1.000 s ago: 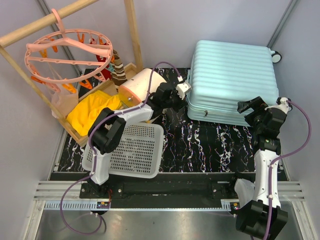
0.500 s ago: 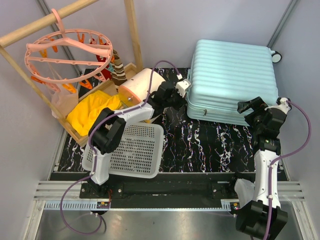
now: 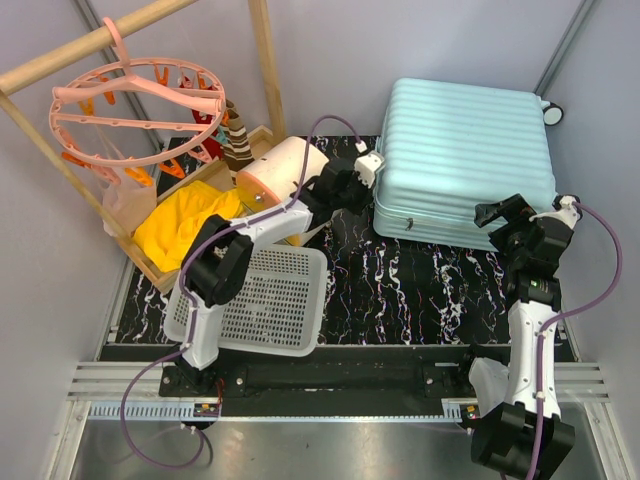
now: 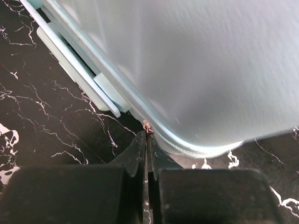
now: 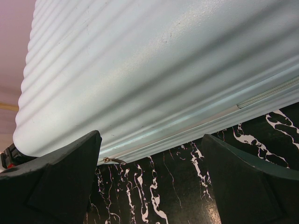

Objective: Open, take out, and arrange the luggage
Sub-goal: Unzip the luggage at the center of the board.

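At the far right of the surface, which is black with white marble veining, the luggage lies flat and shut. It is a pale mint-blue hard shell, ribbed in straight grooves, with rounded corners and a black-and-white wheel at its far right corner. The left wrist view shows its smooth, glossy curved corner and a flat pale handle bar along the side.

The left end effector is at the case's near left corner, its dark fingers pressed fully together. A small metal tab sits right at their tips by the seam; whether it is pinched cannot be told. The right end effector is spread wide and holds nothing. It is poised just off the case's near right edge, with the ribbed shell in front of it.

To the left, the left arm reaches across a white perforated basket. A cream-and-orange rounded box sits just beside that arm. Further left, a yellow cloth lies in a wooden crate. A pink ring hanger with pegs hangs from a wooden rail above.
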You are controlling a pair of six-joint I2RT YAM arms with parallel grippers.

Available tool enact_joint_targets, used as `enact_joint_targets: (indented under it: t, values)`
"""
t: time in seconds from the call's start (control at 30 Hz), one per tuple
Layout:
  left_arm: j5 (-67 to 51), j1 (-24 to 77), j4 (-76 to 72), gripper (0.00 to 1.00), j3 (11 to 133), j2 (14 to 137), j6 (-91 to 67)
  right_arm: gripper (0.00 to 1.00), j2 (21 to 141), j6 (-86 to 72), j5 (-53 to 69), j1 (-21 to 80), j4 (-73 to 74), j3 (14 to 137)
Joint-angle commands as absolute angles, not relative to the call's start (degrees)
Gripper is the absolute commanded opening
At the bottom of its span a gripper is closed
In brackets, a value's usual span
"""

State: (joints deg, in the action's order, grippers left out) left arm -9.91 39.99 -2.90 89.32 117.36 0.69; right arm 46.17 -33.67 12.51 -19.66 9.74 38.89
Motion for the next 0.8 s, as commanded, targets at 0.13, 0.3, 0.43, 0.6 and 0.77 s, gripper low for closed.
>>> enact_joint_targets:
  t: [0.13, 0.3, 0.43, 0.6, 0.77]
  values:
    - [-4.0, 38.4, -11.3, 0.0, 99.7, 120.8, 1.8, 1.0, 44.9, -33.0, 11.8, -20.0, 9.0, 38.8]
    - [-2.0, 38.3, -11.3, 0.0, 101.7, 122.2, 2.1, 1.0, 45.0, -33.1, 11.3, -20.0, 9.0, 38.7]
    - [-1.1, 37.5, -12.3, 0.0, 102.7, 123.3, 1.0, 1.0, 44.6, -33.2, 10.5, -20.0, 8.9, 38.7]
    - [-1.3, 36.4, -14.0, 0.0, 104.3, 124.4, 0.2, 1.0, 42.8, -32.6, 9.2, -20.0, 9.1, 38.3]
    - [-1.6, 35.8, -15.6, 0.0, 105.6, 125.2, 0.2, 0.98, 40.9, -29.5, 9.2, -20.0, 9.1, 37.3]
